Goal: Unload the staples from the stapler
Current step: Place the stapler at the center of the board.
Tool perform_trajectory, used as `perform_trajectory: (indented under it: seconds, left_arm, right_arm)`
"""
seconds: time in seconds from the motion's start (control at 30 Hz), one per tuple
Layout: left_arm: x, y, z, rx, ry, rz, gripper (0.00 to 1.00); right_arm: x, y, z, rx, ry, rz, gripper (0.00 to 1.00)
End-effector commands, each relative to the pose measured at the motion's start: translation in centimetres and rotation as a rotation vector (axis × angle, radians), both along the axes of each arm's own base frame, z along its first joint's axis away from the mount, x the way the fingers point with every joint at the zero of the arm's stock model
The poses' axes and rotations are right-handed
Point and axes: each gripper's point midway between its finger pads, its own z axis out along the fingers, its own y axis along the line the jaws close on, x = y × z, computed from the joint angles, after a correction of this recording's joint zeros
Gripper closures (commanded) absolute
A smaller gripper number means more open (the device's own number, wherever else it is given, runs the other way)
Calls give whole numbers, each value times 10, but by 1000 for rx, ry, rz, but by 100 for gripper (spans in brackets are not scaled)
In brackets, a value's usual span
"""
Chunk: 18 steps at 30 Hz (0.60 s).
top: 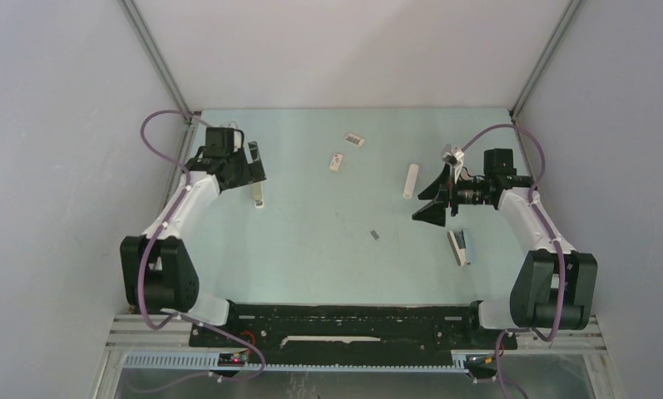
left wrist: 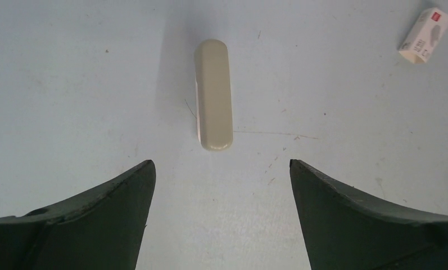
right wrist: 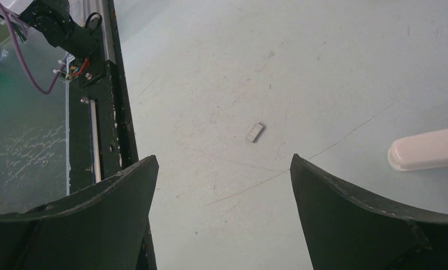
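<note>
A cream stapler (top: 258,195) lies shut on the pale green table, just ahead of my left gripper (top: 259,171). In the left wrist view the stapler (left wrist: 213,95) lies lengthwise beyond the open, empty left gripper (left wrist: 221,166). One tiny silvery-grey staple strip (top: 375,234) lies mid-table. In the right wrist view the strip (right wrist: 256,133) sits beyond my open, empty right gripper (right wrist: 224,160), which hovers above the table (top: 418,206). A white stapler (top: 410,180) lies near the right gripper, and its end shows in the right wrist view (right wrist: 429,149).
A third stapler with metal showing (top: 458,247) lies near the right arm. A small white box with a red mark (top: 336,161) is at the back centre and also shows in the left wrist view (left wrist: 425,35). A small pale piece (top: 354,140) lies behind it. The black base rail (right wrist: 106,112) runs along the near edge.
</note>
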Motion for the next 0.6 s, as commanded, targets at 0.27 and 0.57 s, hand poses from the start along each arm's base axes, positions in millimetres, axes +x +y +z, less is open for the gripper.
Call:
perform_trajectory:
  seconds: [0.27, 0.57]
  left_arm:
    - [-32, 6, 69, -35, -281, 5, 0]
    - [-58, 12, 66, -107, -331, 85, 0]
  right_arm:
    - [-6, -14, 14, -62, -31, -44, 3]
    - [-10, -22, 26, -134, -35, -64, 3]
